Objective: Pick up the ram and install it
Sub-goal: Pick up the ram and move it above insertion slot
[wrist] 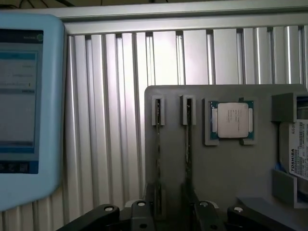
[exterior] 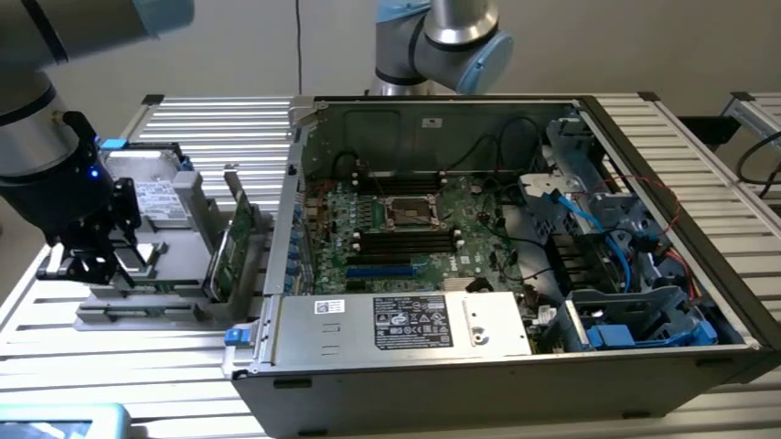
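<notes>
Dark thin ram (wrist: 188,144), edge-on, in grey holder (wrist: 226,168)

A processor chip (wrist: 233,120) and hard drive (wrist: 299,154) rest on a grey tray (wrist: 226,168).

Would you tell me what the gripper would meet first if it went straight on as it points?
Probably the ram standing on edge in the grey fixture, just beneath the open gripper; depth is unclear.

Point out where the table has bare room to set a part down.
Bare table slats lie between the grey fixture and the pendant, and behind the fixture. Crowded: the fixture under the gripper, and inside the computer case.
</notes>
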`<state>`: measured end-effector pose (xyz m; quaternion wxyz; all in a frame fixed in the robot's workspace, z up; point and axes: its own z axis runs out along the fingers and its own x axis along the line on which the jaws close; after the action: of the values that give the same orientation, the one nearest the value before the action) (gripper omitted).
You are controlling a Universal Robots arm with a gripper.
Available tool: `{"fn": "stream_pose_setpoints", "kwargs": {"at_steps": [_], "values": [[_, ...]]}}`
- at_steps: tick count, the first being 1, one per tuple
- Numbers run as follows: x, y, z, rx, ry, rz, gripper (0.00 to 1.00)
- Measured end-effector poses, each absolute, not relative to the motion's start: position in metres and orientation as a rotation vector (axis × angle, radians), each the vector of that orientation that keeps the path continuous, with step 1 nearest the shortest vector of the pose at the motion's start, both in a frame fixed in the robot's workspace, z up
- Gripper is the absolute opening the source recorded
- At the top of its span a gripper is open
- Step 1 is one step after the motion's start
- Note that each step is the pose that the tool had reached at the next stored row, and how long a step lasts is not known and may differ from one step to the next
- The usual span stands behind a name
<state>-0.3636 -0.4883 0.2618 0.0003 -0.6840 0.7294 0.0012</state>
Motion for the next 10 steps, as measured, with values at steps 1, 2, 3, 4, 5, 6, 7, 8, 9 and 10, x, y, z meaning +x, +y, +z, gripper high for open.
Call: {"fn": "stream_pose_setpoints", "kwargs": {"at_steps": [1, 2, 3, 4, 5, 6, 7, 8, 9, 10], "values": [[-0.364, -0.488, 0.260, -2.148, 2.292, 0.004, 0.36], [-0.364, -0.488, 0.258, -2.147, 2.292, 0.004, 0.36], [-0.364, -0.489, 0.256, -2.147, 2.293, 0.004, 0.36], [-0.364, -0.489, 0.254, -2.147, 2.293, 0.004, 0.36], [-0.364, -0.489, 0.253, -2.146, 2.293, 0.004, 0.36], [-0.364, -0.489, 0.251, -2.146, 2.293, 0.004, 0.36], [-0.364, -0.490, 0.249, -2.146, 2.293, 0.004, 0.36], [-0.364, -0.490, 0.247, -2.146, 2.294, 0.004, 0.36], [-0.364, -0.491, 0.245, -2.146, 2.294, 0.004, 0.36], [-0.364, -0.492, 0.243, -2.146, 2.294, 0.004, 0.36]]}}
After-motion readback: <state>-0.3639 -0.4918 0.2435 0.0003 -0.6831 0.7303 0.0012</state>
